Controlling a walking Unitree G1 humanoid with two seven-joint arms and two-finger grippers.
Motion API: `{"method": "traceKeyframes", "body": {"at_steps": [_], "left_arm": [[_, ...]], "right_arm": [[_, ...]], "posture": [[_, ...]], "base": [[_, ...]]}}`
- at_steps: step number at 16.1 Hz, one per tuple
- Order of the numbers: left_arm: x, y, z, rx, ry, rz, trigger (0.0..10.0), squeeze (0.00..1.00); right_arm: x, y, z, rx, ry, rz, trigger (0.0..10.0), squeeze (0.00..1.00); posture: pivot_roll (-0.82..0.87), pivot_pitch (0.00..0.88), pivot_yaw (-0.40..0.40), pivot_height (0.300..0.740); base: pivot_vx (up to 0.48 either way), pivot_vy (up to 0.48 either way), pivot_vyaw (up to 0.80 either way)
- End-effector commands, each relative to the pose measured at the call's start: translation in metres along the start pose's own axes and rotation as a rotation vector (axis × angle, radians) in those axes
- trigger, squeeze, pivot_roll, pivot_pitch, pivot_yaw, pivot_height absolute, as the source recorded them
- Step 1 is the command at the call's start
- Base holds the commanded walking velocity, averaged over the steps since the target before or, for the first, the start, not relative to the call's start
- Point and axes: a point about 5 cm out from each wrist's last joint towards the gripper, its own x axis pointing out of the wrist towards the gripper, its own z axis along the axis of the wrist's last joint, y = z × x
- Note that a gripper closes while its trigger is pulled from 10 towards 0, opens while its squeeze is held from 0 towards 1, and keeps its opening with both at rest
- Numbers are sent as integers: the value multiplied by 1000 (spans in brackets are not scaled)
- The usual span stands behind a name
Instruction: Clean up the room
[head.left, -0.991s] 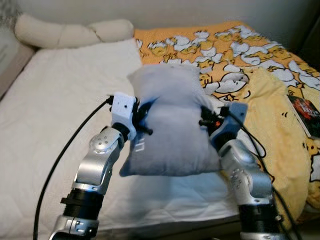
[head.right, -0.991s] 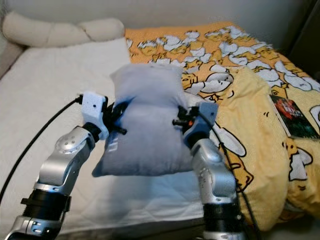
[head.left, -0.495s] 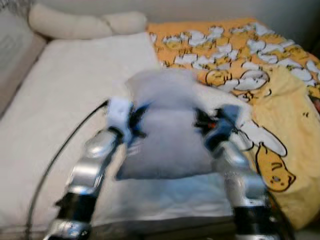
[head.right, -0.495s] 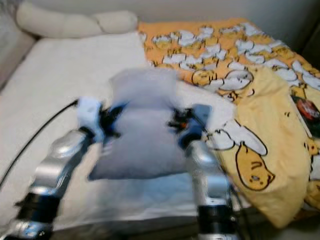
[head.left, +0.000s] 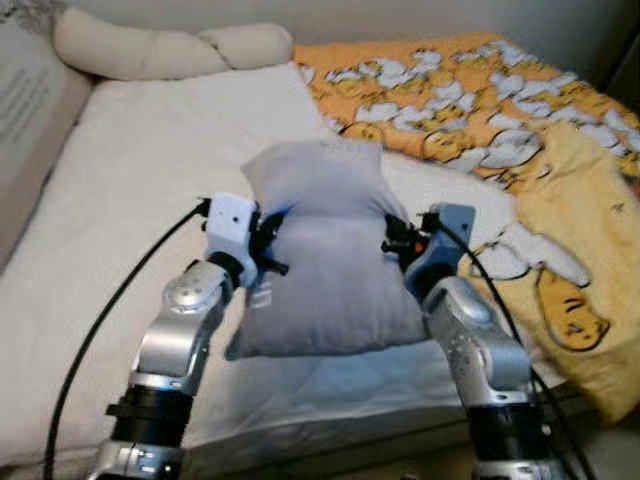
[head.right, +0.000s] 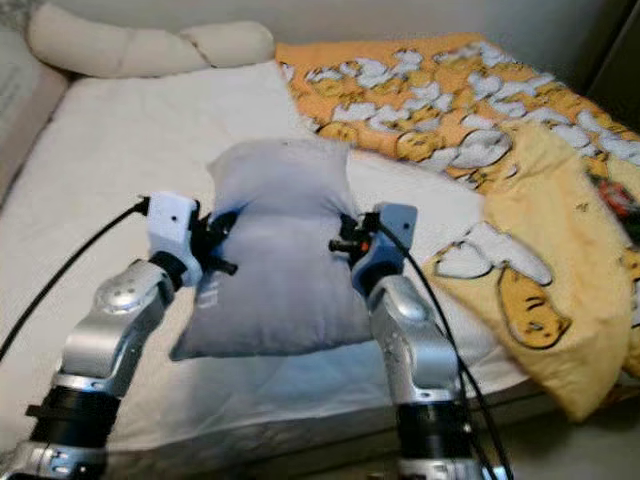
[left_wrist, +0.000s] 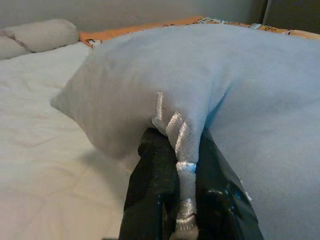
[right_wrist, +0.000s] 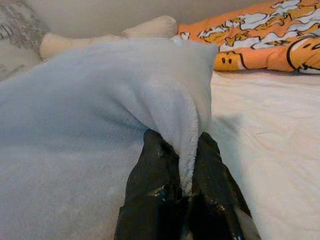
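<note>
Far left: a grey patterned cushion (head.left: 25, 100) leans at the bed's edge, and a long cream bolster pillow (head.left: 170, 50), twisted in the middle, lies along the head of the bed. The bed (head.left: 130, 170) is covered with a white quilted sheet.

Left arm: a black cable (head.left: 110, 310) runs down from the wrist across the sheet. The left gripper (left_wrist: 175, 165) is clenched on the left side seam of the grey pillow (head.left: 325, 260); in the left wrist view both black fingers (left_wrist: 152, 185) pinch a fold of fabric with white stitched lettering between them.

Centre: the grey pillow hangs between the two arms, raised off the sheet, its top end toward the wall and its bottom corners sagging. A dim shadow lies on the sheet under it.

Right arm: the right gripper (right_wrist: 185, 165) is closed on the pillow's right edge, a ridge of plush fabric squeezed between its fingers (right_wrist: 155, 170). A blue housing sits at the wrist.

Right: an orange blanket (head.left: 450, 90) printed with white and yellow cartoon figures lies crumpled over the right half of the bed. A yellow piece (head.left: 570, 250) drapes toward the bed's near edge; whether it is the same blanket's underside or a separate cloth is unclear, as this part is blurred.
</note>
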Motion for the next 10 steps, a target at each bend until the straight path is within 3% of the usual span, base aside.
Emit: {"method": "traceKeyframes", "body": {"at_steps": [1, 10], "left_arm": [[-8, 16, 4, 23, -17, 80, 10000, 0], [-9, 15, 6, 39, -6, 74, 10000, 0]], "right_arm": [[0, -7, 5, 5, -19, -42, 10000, 0], [-3, -4, 0, -13, -13, -35, 10000, 0]], "posture": [[72, 0, 10, 740], [100, 0, 13, 740]], "base": [[0, 349, 0], [0, 349, 0]]}}
